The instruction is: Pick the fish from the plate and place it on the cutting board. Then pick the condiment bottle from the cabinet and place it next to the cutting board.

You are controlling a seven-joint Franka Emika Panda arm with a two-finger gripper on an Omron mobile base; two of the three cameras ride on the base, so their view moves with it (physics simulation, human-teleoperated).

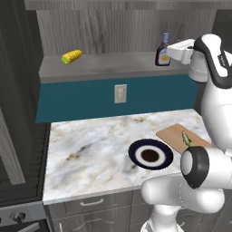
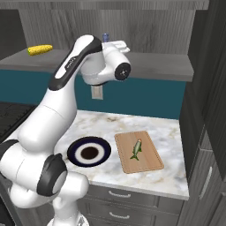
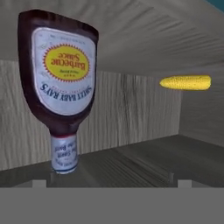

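Note:
The fish (image 2: 136,150) lies on the cutting board (image 2: 148,162), to the right of the plate (image 2: 75,149), whose dark centre is bare. In the left base view the fish (image 1: 186,138) shows on the board (image 1: 172,133), beside the plate (image 1: 135,148). The condiment bottle (image 1: 163,52) stands upright on the cabinet (image 1: 113,65) shelf. My gripper (image 1: 170,50) is raised to shelf height just right of the bottle. The hand view is rolled over, so the bottle (image 3: 59,83) appears inverted, close and left of centre. My gripper (image 3: 111,183) is open, its fingertips (image 3: 39,183) wide apart and touching nothing.
A yellow corn cob (image 1: 71,56) lies at the left end of the shelf, also far off in the hand view (image 3: 185,82). A wall outlet (image 1: 120,93) sits on the teal strip. Dark tall cabinets flank the marble counter (image 1: 86,149) on both sides.

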